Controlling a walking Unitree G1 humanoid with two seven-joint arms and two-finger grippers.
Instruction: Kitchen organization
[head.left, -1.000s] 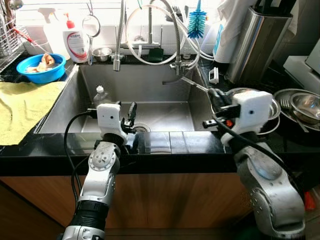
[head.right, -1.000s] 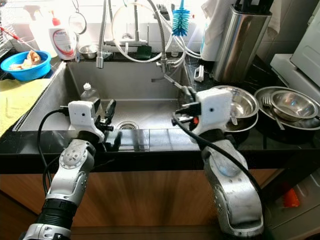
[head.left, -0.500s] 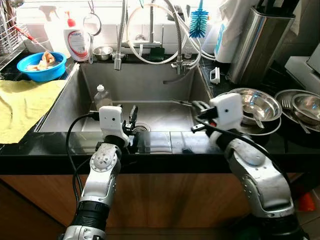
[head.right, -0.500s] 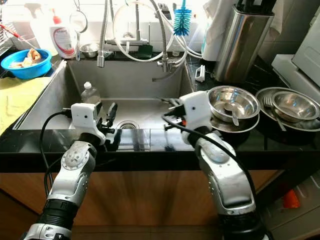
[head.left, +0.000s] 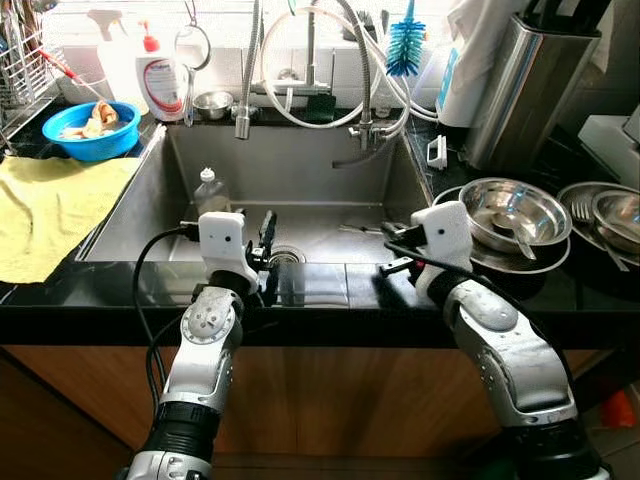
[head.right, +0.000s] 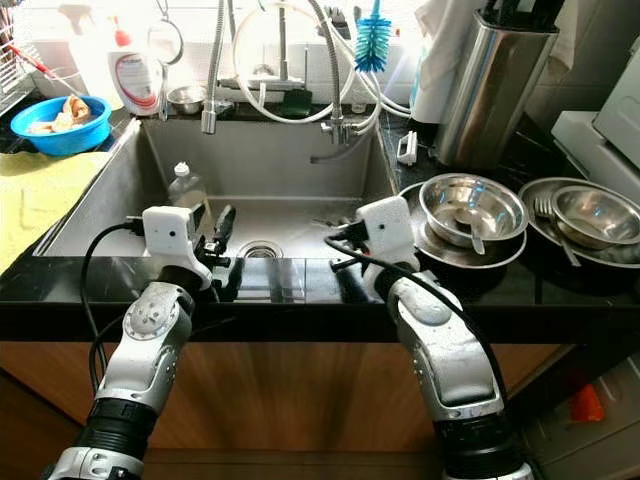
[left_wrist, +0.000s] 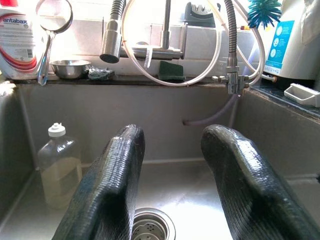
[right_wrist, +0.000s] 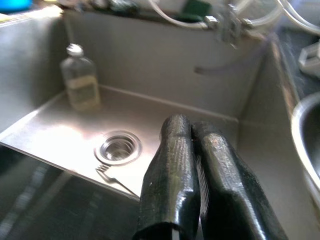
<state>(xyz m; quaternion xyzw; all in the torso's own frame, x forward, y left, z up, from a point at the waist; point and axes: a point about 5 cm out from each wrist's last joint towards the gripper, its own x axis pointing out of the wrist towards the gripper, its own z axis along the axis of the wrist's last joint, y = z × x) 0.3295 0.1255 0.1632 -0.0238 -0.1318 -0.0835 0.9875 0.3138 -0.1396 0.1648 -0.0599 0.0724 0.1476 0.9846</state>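
The steel sink (head.left: 300, 165) is taken as the landmark. The left gripper (head.left: 266, 232) is held over the front edge of the sink, and its fingers (left_wrist: 107, 185) are spread wide apart, with nothing between them. The right gripper (right_wrist: 192, 175) is held over the front right part of the sink; its fingers (right_wrist: 170, 165) are pressed together, and a thin metal piece is seen at their base. A fork (right_wrist: 112, 177) is held in the right gripper, over the sink. A small bottle (head.left: 208, 190) is standing at the back left of the sink. On the desk (head.left: 60, 290) right of the sink, steel bowls (head.right: 472, 208) are stacked.
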